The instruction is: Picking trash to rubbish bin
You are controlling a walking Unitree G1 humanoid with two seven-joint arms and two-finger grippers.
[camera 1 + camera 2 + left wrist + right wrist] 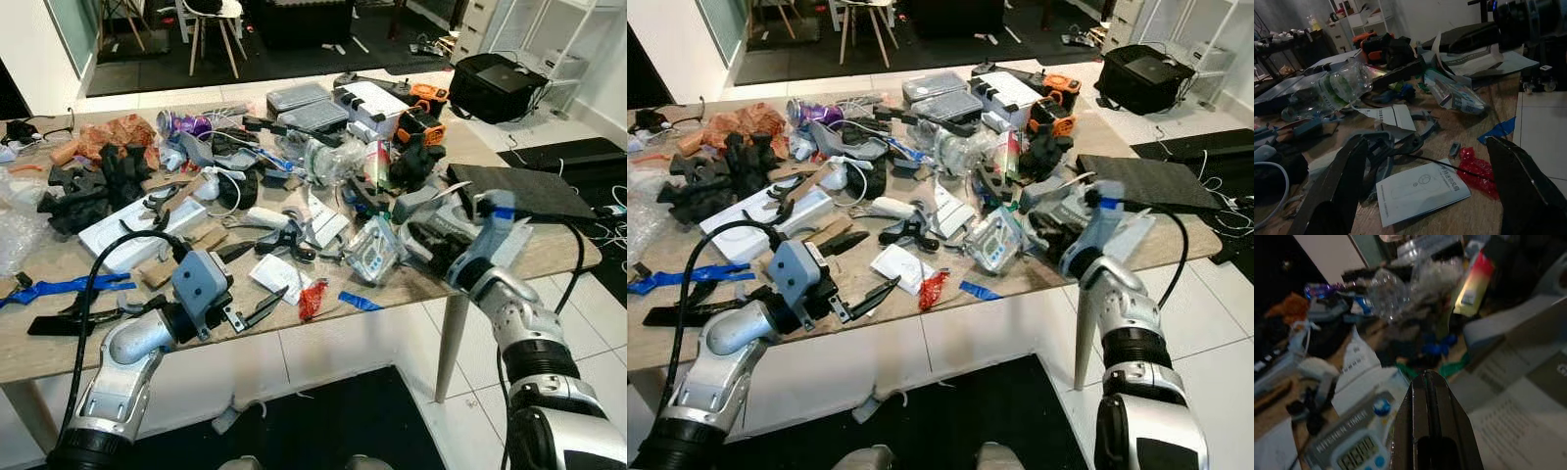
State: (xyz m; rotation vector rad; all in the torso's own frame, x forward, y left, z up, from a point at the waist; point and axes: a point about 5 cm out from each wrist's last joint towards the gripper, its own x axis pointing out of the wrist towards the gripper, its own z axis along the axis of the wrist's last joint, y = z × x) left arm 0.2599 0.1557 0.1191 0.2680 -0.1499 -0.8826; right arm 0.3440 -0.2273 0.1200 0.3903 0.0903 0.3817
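On the wooden table [39, 343], seen from the head views, much clutter is spread. The left gripper [263, 308] is held at the front edge with its fingers spread apart and empty; a red wrapper [312, 299] lies just beside it, next to a white leaflet [276, 274]. The right gripper [1050, 235] is placed near a packaged timer [994, 240]. From the left wrist view, the red wrapper [1476, 171] is seen between the spread fingers [1339, 188], on the table. From the right wrist view, the fingers [1432, 421] are pressed together, empty, above the timer [1354, 448]; a plastic bottle [1388, 296] lies beyond.

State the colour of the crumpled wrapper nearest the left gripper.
Red; the crumpled wrapper shows best in the left eye view.
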